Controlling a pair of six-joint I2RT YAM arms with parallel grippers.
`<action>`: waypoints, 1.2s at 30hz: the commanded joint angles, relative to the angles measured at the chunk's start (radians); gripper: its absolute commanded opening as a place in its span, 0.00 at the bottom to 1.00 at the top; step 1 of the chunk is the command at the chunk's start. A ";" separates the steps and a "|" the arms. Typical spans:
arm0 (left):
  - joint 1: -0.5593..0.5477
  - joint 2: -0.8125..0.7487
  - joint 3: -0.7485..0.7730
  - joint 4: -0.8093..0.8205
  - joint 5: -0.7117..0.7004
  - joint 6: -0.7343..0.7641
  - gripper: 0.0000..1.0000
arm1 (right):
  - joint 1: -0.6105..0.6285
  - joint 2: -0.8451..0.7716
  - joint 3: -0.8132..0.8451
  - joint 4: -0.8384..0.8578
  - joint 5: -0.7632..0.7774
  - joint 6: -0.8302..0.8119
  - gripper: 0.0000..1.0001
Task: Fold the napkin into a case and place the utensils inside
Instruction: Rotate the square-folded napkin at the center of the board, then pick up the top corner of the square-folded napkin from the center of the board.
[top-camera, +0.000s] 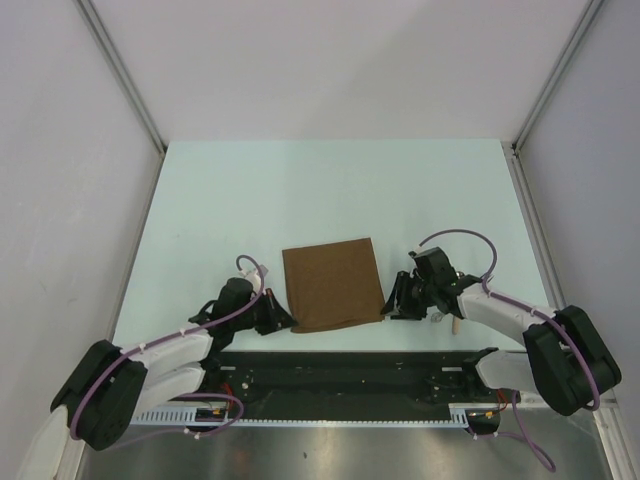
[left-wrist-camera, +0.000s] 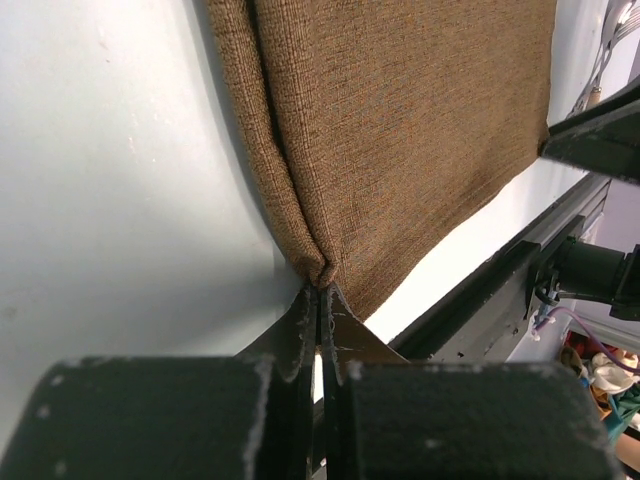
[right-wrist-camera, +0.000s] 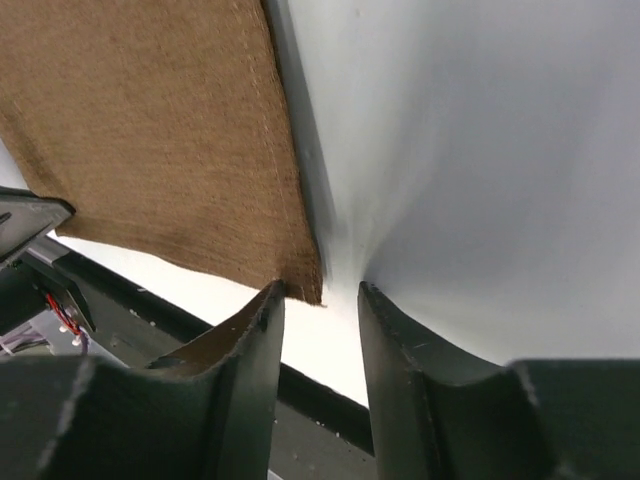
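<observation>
**Arm Pose and Napkin Orientation: Both Grippers at the Near Corners**

1. Check the left arm. It reaches low from its base towards the middle of the table (top-camera: 300, 190), forearm close to the surface. The left gripper (top-camera: 285, 322) sits at the near-left corner of the napkin (top-camera: 332, 285). In the left wrist view you see its jaws pressed together, with only a thin slit between them. The fingertips (left-wrist-camera: 300, 310) touch the bunched corner of the cloth. You cannot tell whether any fabric is caught between them.

2. Check the right arm. It mirrors the left, bent inward and low from its base. The right gripper (top-camera: 392, 308) sits at the near-right corner of the napkin. In the right wrist view its jaws stand apart, with bare table showing in the gap. The cloth corner lies just beside the tip of one finger (right-wrist-camera: 262, 330), and nothing is held.

3. Check the napkin. It lies flat on the table between the two grippers, near the front edge. It is nearly square, so you cannot name a clear long axis. It is turned slightly, and its far edge rises towards the right. The left wrist view shows a doubled, rolled layer along the left side, running away from the corner.

4. Locate the utensils (top-camera: 453, 325). A pale tan handle and some metal parts show, on the table beside the right arm's wrist, apart from the napkin.
</observation>
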 joint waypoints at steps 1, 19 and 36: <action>-0.006 0.006 -0.013 -0.014 -0.012 -0.004 0.00 | 0.005 -0.045 -0.028 0.023 -0.020 0.026 0.38; -0.007 -0.040 -0.007 -0.118 -0.049 0.005 0.14 | 0.004 -0.058 -0.003 0.037 -0.025 0.003 0.03; -0.019 -0.097 0.001 -0.209 -0.039 -0.001 0.47 | 0.014 -0.104 0.067 -0.026 -0.032 -0.024 0.00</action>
